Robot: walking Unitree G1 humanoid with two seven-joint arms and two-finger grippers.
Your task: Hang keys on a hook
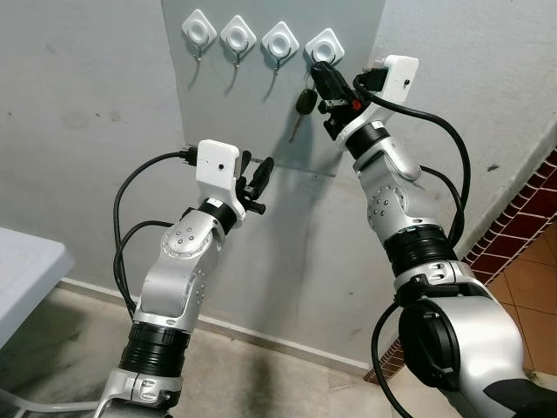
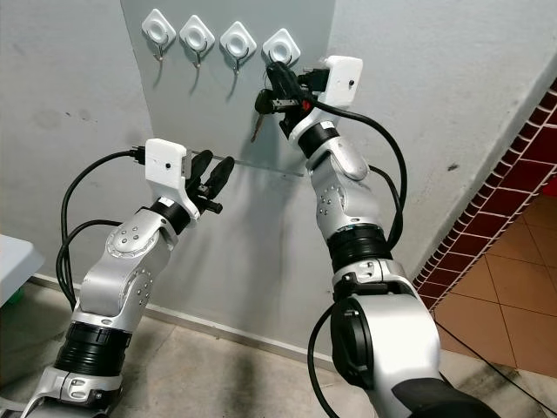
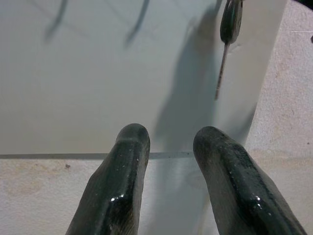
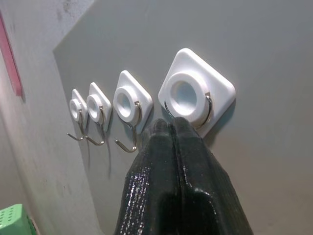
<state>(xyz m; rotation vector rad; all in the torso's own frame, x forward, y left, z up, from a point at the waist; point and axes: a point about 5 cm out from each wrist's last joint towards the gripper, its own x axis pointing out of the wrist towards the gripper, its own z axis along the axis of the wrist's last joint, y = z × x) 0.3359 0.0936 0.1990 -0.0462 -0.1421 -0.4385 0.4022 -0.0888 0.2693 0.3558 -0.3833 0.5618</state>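
While the right arm reaches up to the grey panel (image 1: 261, 122) on the wall, the right gripper (image 1: 320, 77) sits at the rightmost hook (image 4: 195, 100) of a row of four white hooks, its two black fingers (image 4: 168, 161) pressed together with their tips just under the hook's white ring. What the tips pinch is hidden behind them, so I cannot tell for sure, but the key (image 1: 302, 109) hangs straight down right below that gripper, black head up and metal blade pointing down, close against the panel. Whether its ring is already over the metal hook cannot be made out.

The other three hooks (image 1: 239, 37) to the robot's left of it each have a bare metal hook under a white diamond-shaped base.

Lower down and to the robot's left, the left gripper (image 1: 258, 178) is held up in front of the panel's lower edge, well apart from the key. Its fingers (image 3: 122, 191) are spread a little with an open gap between them and nothing in it. Seen from the left wrist, the key (image 3: 230, 29) hangs beyond those fingers near the panel's side edge, with its shadow falling across the panel beside it.

A corner of a white table (image 1: 26, 270) shows at the far left, and red floor tiles (image 1: 522, 261) lie at the right
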